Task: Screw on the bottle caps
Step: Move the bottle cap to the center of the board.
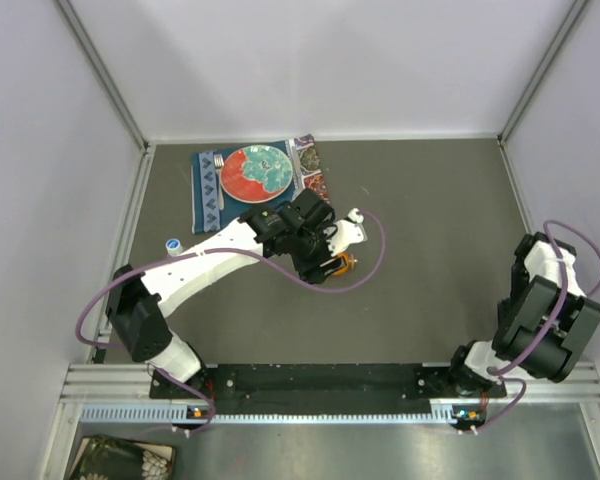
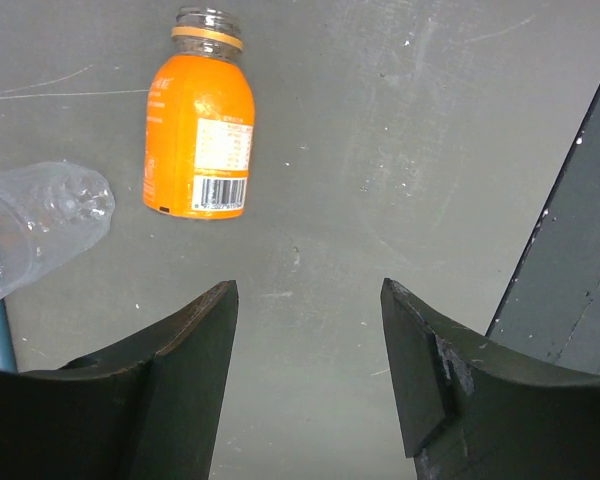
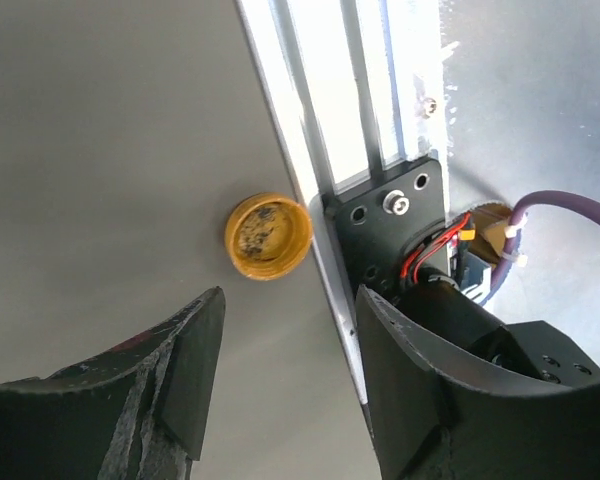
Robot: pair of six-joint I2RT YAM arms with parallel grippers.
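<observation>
Orange cap (image 3: 268, 236) lies just beside the rail (image 3: 320, 100); right gripper (image 3: 290, 315), open and empty, should straddle it clear of that rail; left gripper (image 2: 308, 300) open, empty.

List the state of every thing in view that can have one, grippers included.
orange bottle: lying on its side, uncapped
clear bottle: lying on its side, neck out of view
orange cap: off its bottle, lying open side up
white cap: loose, apart from any bottle
left gripper: open, empty
right gripper: open, empty
</observation>
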